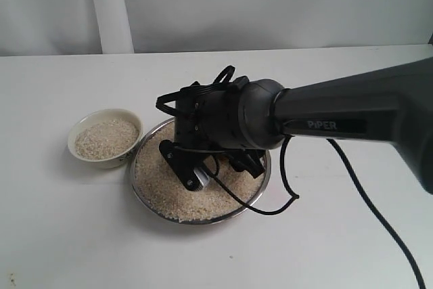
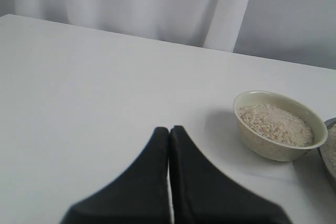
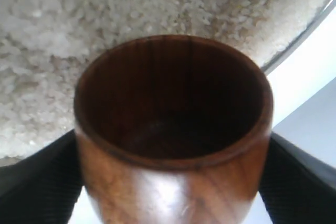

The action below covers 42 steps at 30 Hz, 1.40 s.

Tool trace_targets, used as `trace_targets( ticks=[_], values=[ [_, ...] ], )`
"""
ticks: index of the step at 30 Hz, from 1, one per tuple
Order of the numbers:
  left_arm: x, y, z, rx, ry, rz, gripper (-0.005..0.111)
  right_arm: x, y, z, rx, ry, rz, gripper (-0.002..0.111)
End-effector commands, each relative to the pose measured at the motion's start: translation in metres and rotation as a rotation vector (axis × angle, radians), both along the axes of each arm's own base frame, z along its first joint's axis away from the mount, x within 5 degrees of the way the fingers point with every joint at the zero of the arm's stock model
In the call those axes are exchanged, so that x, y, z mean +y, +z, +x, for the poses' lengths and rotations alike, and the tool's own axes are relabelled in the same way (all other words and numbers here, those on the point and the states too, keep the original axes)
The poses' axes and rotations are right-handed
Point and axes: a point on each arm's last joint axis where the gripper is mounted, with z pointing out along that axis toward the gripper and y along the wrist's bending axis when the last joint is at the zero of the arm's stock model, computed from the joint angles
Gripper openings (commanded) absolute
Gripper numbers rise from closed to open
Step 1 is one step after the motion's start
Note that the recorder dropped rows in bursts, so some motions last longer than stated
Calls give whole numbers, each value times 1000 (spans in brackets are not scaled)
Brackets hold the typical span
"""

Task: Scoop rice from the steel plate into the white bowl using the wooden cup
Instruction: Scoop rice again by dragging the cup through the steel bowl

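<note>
**Entry: right gripper (image 1: 213, 167) clamped on wooden cup (image 3: 173, 129) above steel plate (image 1: 196, 221)**

Exterior view: The right arm reaches in from the right edge of the desk (image 1: 67, 235). Its gripper hangs low over the steel plate, which sits about mid-desk, well off the far edge. Rice (image 1: 162, 191) covers the plate. The white bowl (image 1: 101, 160) stands just beside the plate's left rim, with rice heaped inside; I cannot tell whether they touch. The cup is hidden by the wrist here.

Left wrist view: The left gripper (image 2: 169, 171) has its fingers pressed together with nothing between them. It is over bare desk. The white bowl lies ahead, near it but apart, and a sliver of plate rim shows just past the bowl.

Right wrist view: The black fingers (image 3: 37, 177) press on opposite sides of the wooden cup. The mouth is in full view, and the inside is bare dark wood. Rice fills the plate behind it.
</note>
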Motion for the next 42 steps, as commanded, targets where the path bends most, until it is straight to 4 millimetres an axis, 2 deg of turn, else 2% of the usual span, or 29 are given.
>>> trace_targets(
  ticks=[1,6,22,42],
  values=[
    [0,0,0,-2,-5,1,0,0,-1,0,-3,12,-9,0],
    [0,0,0,-2,-5,1,0,5,-12,-5,23,43,-41,0],
    [0,0,0,-2,-5,1,0,30,-15,-34,72,108,-23,0],
    [0,0,0,-2,-5,1,0,46,-14,-57,113,152,-8,0]
  ],
)
